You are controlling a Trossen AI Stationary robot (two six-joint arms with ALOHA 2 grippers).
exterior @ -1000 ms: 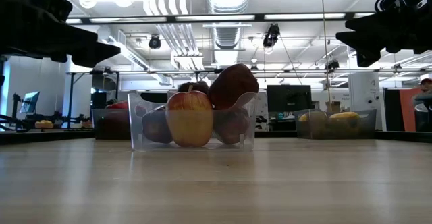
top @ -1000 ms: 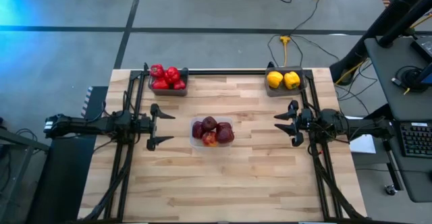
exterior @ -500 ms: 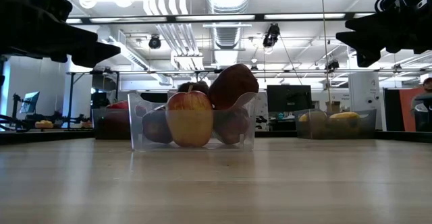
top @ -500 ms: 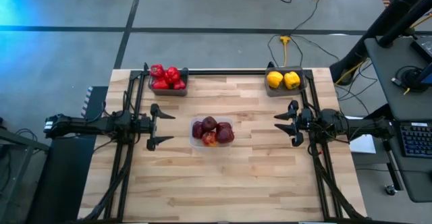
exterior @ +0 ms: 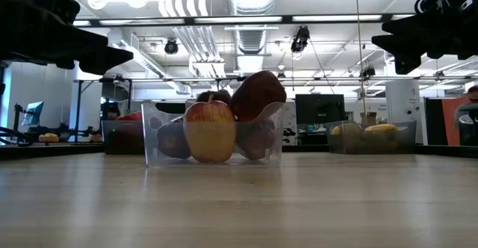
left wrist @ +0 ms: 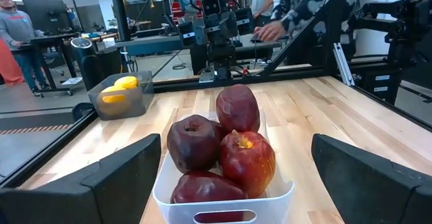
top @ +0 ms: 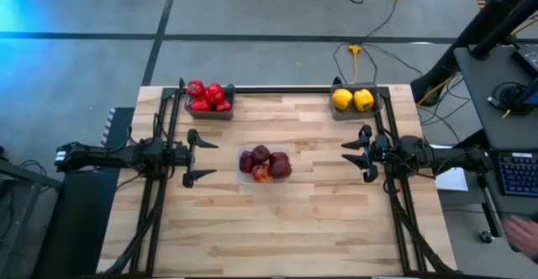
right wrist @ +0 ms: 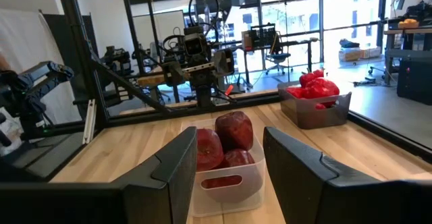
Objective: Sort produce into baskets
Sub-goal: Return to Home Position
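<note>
While both arms hang level over the pale wooden plank table [top: 277, 228], every item already lies in a container. The left gripper [top: 204, 158] has its fingers spread wide and holds nothing. Off to its side, toward the far table edge, a dark grey rectangular tray [top: 210, 116] holds the glossy red bell peppers [top: 208, 96]. Straight ahead of it, between the two grippers and apart from both, a clear plastic square container [top: 239, 176] carries the dark red round apples [top: 262, 163]. The right gripper [top: 346, 155] faces that container, only partly open and empty. A second dark grey tray [top: 353, 114] with two yellow bell peppers [top: 352, 99] lies to its side. Apples are probably firm, dense and waxy (grasp across the girth). Peppers are likely light, hollow and yielding, best taken gently at the shoulders.
</note>
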